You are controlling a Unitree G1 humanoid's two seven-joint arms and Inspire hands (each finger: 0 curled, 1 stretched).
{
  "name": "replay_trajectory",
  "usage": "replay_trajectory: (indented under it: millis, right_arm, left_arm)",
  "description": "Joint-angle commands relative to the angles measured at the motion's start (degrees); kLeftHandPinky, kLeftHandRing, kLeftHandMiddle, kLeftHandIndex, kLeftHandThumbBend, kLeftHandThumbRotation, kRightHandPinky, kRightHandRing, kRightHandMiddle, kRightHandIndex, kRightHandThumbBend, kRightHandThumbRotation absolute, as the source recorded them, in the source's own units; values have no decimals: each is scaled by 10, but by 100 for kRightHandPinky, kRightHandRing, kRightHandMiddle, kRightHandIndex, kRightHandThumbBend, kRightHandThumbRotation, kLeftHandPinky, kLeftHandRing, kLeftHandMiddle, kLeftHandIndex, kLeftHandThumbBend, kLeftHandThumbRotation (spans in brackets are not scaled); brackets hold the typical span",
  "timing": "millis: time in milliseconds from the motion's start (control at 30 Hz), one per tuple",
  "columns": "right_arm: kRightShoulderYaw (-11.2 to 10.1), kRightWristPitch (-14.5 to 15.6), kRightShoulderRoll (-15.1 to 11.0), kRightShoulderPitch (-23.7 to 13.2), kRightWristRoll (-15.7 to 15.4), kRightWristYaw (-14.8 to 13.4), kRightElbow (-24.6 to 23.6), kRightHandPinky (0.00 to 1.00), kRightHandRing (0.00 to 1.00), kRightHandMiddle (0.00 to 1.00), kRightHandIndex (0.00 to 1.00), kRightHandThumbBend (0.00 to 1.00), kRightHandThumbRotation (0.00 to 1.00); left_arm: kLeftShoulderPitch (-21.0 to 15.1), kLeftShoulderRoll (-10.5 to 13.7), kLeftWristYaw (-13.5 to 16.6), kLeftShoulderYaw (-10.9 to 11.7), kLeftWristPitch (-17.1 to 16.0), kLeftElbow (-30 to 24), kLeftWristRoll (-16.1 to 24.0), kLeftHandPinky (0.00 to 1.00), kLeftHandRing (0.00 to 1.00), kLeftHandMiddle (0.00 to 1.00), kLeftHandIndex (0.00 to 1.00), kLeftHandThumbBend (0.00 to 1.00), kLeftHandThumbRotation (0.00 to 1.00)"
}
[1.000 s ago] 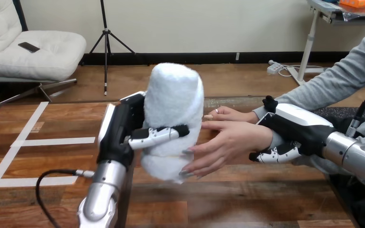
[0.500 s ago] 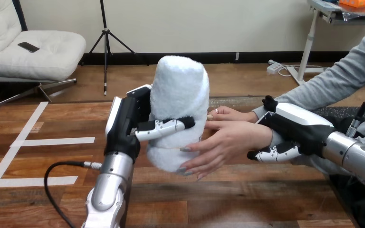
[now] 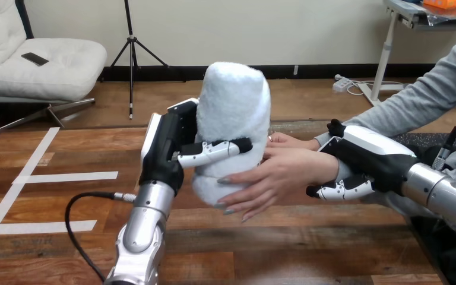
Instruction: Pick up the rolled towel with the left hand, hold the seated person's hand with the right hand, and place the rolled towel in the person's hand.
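In the head view, the towel (image 3: 234, 107) is standing upright above the table (image 3: 309, 249), hiding part of the left hand (image 3: 175, 151), which is gripping it. The person's hand (image 3: 273, 178) is touching its lower side. The right hand (image 3: 368, 157) is clasping the person's wrist (image 3: 331, 169), its fingers partly hidden underneath. Bare wood is lying open in front.

left hand (image 3: 167, 148) fingers partly hidden behind rolled towel (image 3: 234, 107), right forearm (image 3: 445, 197) cut off at edge

White rolled towel (image 3: 234, 113) stands upright, touching the person's hand (image 3: 273, 178).
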Motion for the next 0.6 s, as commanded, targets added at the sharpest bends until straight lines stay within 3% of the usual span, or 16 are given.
replay_trajectory:
  millis: [0, 567]
  right_arm:
    - [-19, -5, -4, -4, 17, -3, -26, 23, 27, 33, 34, 47, 34]
    - [-24, -4, -4, 1, 19, 2, -28, 23, 26, 32, 35, 48, 35]
  left_arm:
    - [-68, -7, -3, 10, -25, 5, -13, 32, 36, 41, 42, 58, 0]
    - [-84, -20, -13, 18, -35, 38, -26, 32, 36, 41, 42, 58, 0]
